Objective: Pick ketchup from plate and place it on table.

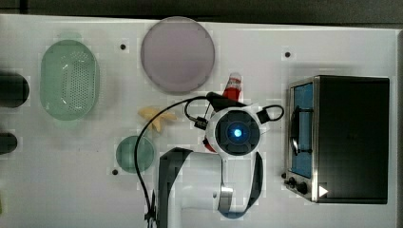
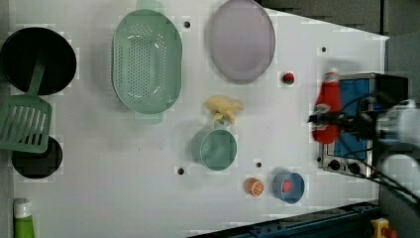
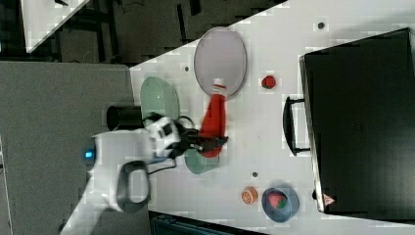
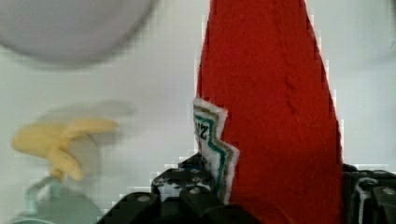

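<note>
The slim red ketchup bottle (image 4: 271,107) with its white label sits pinched in the black gripper (image 3: 211,143). The white arm (image 3: 115,166) points its hand straight down, carrying the bottle above the white table (image 3: 274,127), clear of the round mauve-grey plate (image 3: 220,51).

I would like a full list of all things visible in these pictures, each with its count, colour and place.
ketchup: 1, red with white cap, held in the gripper, off the plate
plate: 1, pale mauve-grey, top view's upper middle
basket: 1, green, top view's left
bowl: 1, teal, below the bananas in top view
bananas: 1 bunch, yellow, between plate and bowl
toaster oven: 1, black and silver, top view's right
strawberry: 1, red, beside the plate
orange slice: 1, orange
blue bowl: 1, blue, red fruit inside
spatula: 1, green, left view's left
table: 1, white
gripper: 1, black, shut on the ketchup
</note>
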You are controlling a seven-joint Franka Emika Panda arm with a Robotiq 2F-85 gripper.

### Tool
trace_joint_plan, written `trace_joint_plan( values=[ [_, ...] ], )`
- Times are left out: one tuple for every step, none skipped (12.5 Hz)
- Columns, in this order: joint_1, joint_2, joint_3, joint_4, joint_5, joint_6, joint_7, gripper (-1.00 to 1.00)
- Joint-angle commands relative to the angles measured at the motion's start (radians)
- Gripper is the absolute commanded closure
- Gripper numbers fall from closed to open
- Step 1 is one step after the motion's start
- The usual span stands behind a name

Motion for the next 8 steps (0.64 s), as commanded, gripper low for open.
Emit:
trace_joint_plan(
  values=[
    [0.005,0.086,0.016,-0.024,0.003,0.099,0.081,-0.30],
    [0.006,0.126,0.016,-0.022,0.003,0.136,0.081,-0.30],
    [0.005,0.163,0.015,-0.021,0.003,0.168,0.081,-0.30],
    [0.006,0.196,0.015,-0.020,0.003,0.207,0.081,-0.30],
    [0.006,0.223,0.016,-0.022,0.003,0.250,0.081,-0.30],
    [0.006,0.243,0.016,-0.025,0.003,0.283,0.081,-0.36],
    [0.006,0.254,0.016,-0.030,0.003,0.297,0.081,-0.56],
    [0.007,0.255,0.018,-0.035,0.003,0.301,0.081,-0.78]
  ],
)
